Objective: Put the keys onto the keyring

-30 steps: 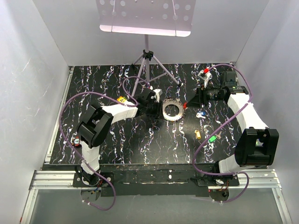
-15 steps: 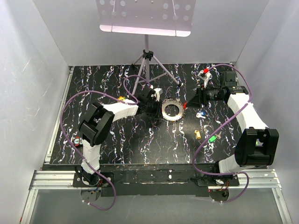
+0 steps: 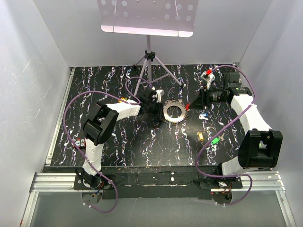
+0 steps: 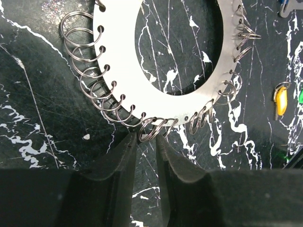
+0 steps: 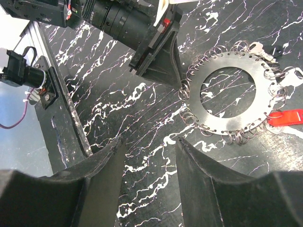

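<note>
Keyring (image 3: 173, 120): one flat pale metal disc with a wide round hole. Small holes are punched all round its rim, and each carries a wire split ring. The rings overlap too much for a sure count. It lies flat on the black, white-veined bench (image 3: 118, 142), about mid-bench, between the two arms.

Keys: four coloured ones, one of each colour, loose on the bench, plus a black-headed key and a silvery one at the keyring's back edge.
- Red key (image 3: 188, 107): touches the keyring's right edge.
- Blue key (image 3: 203, 115): just right of the red key.
- Orange key (image 3: 200, 136): nearer the front edge.
- Green key (image 3: 215, 140): beside the orange key.

Each coloured key has a plastic head and a short silvery blade.

Left gripper (image 4: 144, 141): at the keyring's left edge, jaws drawn close with only a thin slit between them. A split ring (image 4: 150, 130) sits right at the fingertips. I cannot tell whether it is pinched or merely touched.

Right gripper (image 5: 150, 140): on the keyring's right side, jaws roughly half open with nothing between them. The red key lies beyond its fingers, not held.
</note>
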Controlling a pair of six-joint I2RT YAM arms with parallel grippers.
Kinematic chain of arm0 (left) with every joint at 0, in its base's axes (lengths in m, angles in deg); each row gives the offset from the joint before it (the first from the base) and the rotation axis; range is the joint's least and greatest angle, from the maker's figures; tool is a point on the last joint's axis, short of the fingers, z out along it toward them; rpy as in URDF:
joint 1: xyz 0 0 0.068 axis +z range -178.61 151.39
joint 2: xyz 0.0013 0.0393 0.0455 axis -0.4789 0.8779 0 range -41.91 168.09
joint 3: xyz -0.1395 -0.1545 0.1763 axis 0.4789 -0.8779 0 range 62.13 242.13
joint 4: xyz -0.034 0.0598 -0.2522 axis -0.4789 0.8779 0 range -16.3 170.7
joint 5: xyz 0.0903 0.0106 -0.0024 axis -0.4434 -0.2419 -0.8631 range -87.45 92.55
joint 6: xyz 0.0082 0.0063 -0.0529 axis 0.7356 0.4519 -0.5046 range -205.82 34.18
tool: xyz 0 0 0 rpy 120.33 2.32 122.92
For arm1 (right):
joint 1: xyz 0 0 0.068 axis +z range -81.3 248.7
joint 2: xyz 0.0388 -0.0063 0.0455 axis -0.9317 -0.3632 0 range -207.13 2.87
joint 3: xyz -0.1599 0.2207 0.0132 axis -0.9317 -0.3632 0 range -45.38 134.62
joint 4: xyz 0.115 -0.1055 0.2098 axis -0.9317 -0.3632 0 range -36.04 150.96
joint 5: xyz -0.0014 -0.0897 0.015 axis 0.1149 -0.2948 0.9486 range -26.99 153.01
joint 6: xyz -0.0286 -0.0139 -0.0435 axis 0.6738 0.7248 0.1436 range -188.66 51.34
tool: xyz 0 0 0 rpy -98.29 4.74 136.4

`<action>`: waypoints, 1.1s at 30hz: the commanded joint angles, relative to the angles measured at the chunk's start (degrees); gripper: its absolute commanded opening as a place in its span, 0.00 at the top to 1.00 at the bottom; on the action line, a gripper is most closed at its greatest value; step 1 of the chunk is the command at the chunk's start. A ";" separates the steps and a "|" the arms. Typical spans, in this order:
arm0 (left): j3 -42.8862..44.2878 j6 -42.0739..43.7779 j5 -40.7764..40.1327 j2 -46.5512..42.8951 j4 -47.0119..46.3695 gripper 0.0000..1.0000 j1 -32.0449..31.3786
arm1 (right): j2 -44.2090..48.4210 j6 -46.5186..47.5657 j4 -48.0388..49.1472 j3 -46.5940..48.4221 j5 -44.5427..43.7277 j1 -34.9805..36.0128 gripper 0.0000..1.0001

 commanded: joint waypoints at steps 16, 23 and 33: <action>-0.86 0.24 4.01 -2.40 -3.20 0.80 0.47 | 0.09 0.89 -0.69 1.54 1.61 -0.14 0.47; -5.69 -2.04 2.07 -6.70 -7.85 0.71 0.74 | -0.08 0.89 -0.86 1.54 1.70 -0.14 0.47; -3.94 -4.95 5.94 -5.04 -9.79 0.74 0.74 | -0.35 0.89 -0.78 1.54 1.61 -0.22 0.47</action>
